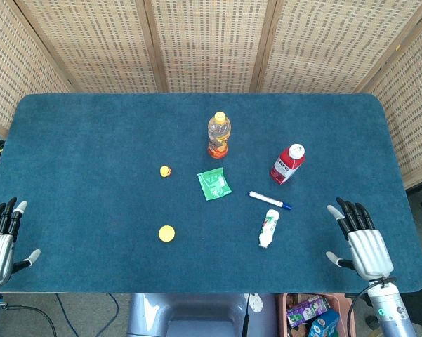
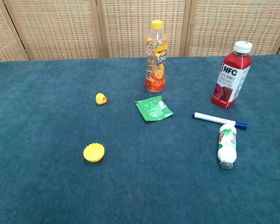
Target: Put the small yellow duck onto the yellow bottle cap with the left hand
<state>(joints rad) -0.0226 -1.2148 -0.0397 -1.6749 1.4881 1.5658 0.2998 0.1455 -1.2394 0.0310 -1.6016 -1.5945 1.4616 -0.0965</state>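
The small yellow duck [image 1: 166, 170] [image 2: 101, 98] stands on the blue cloth left of centre. Nearer the front edge lies the yellow bottle cap [image 1: 167, 234] [image 2: 94, 152], apart from the duck and with its hollow side up. My left hand [image 1: 1, 235] is held above the table's front left corner, fingers apart and holding nothing, far from both. At the front right corner my right hand [image 1: 360, 242] is held the same way, also with nothing in it. Neither hand shows in the chest view.
An orange drink bottle [image 1: 219, 135] [image 2: 156, 56] stands mid-table, a red NFC juice bottle [image 1: 288, 163] [image 2: 231, 74] to its right. A green sachet [image 1: 214, 184] [image 2: 153, 108], a blue marker [image 1: 269, 200] [image 2: 219, 120] and a small white bottle lying down [image 1: 268, 228] [image 2: 227, 144] sit between them and the front.
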